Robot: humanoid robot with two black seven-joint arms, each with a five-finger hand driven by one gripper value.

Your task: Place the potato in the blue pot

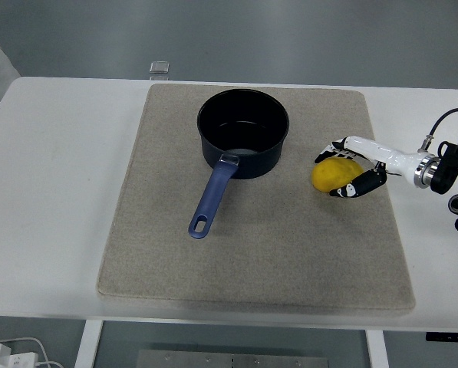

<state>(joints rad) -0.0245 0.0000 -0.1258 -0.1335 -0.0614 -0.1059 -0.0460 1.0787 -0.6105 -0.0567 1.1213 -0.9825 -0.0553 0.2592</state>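
potato: on the mat, right of the blue pot, apart from it
right hand: on the potato's right side, fingers above it, thumb below
grip: fingers curled around potato, touching
pot: empty, handle toward near edge

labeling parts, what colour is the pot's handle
Blue, lighter than the dark pot body; the handle shows clearly in the head view.

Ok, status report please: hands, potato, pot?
Right hand closing around potato, not lifted. Left hand not in view. Blue pot empty on mat, path clear.
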